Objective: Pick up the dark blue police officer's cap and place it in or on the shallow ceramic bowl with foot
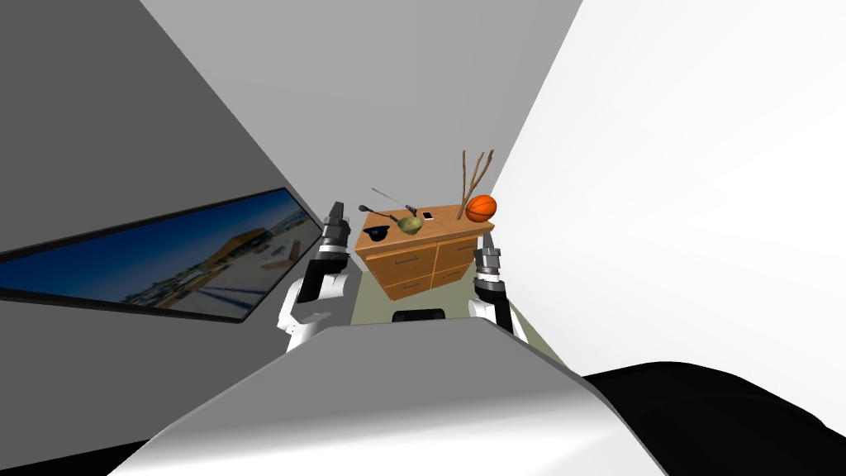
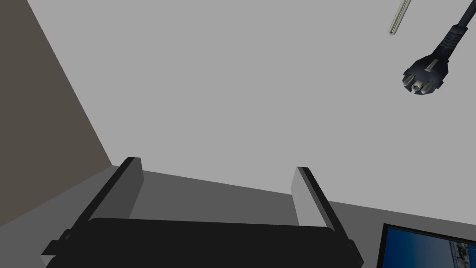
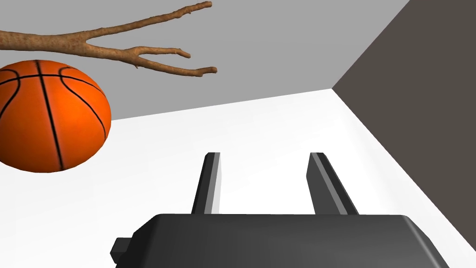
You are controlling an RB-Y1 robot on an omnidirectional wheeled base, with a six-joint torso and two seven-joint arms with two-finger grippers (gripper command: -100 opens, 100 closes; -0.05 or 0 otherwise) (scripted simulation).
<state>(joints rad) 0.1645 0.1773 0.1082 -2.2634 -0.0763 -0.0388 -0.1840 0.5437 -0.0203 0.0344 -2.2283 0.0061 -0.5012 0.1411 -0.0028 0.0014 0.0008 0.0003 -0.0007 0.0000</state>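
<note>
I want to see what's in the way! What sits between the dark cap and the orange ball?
In the head view, the greenish bowl and a small white phone sit between the cap and the basketball, on the wooden dresser.

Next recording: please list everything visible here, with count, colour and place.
dresser: one, brown wood with drawers, ahead against the grey wall
cap: one, dark, left end of the dresser top
bowl: one, olive green, on the dresser top right of the cap
flat slab: one, small, white, behind the bowl
basketball: one, orange, right end of the dresser top
branch: one, brown, forked, behind the basketball
plug: one, black, corded, behind the cap
rod: one, thin, light grey, by the plug
wall screen: one, blue scene, left wall
left gripper: open, raised left of the dresser
right gripper: open, raised by the basketball
</note>
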